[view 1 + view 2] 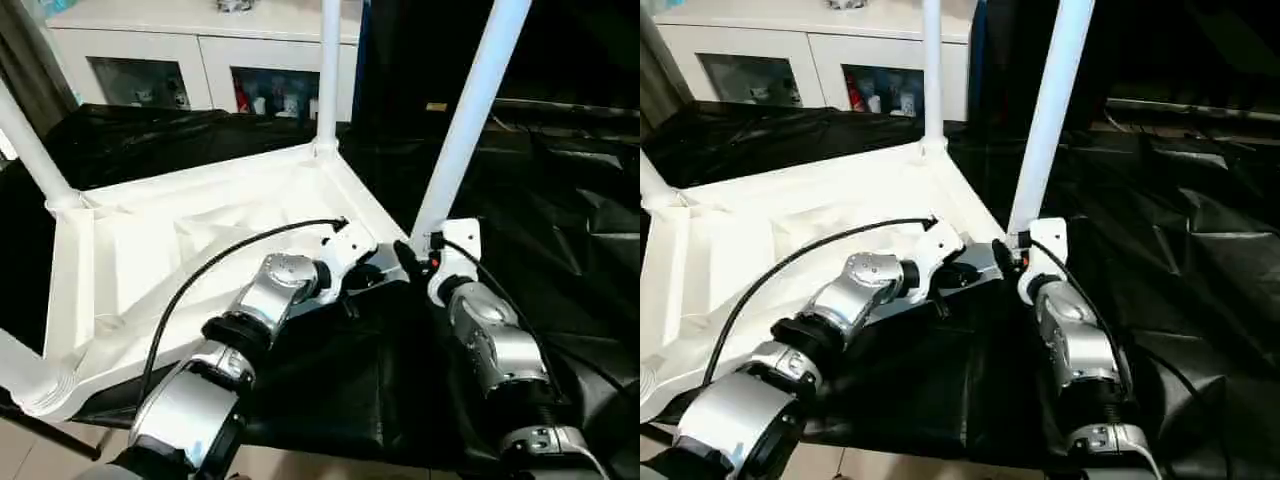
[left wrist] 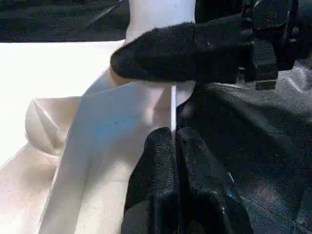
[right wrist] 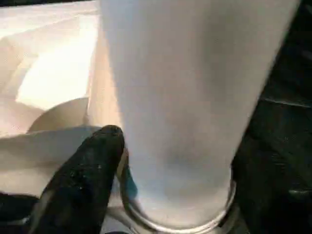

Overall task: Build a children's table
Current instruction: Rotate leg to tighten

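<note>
Both tools meet at the near right corner of the upside-down white plastic children's table top (image 1: 150,250), which lies on a bench draped in black sheeting (image 1: 560,230). The left tool (image 2: 175,146) has its two black fingers pressed together, their tips against the thin white rim of the top right at that corner. The right tool (image 1: 415,262) stands just beside it, at the foot of the long tapered white round leg (image 1: 470,110) that rises upright from the corner socket; its fingers are apart, with one black finger (image 3: 85,170) lying against the leg's base where it enters the socket, and in the left wrist view a black finger (image 2: 165,53) crosses in front of the leg. Whether the fingers press on the leg I cannot tell. Beyond the tools, another white leg (image 1: 328,70) stands in the far corner socket, and a third (image 1: 30,140) rises at the far left corner. A white cabinet with glass doors (image 1: 200,60) stands behind the bench.
</note>
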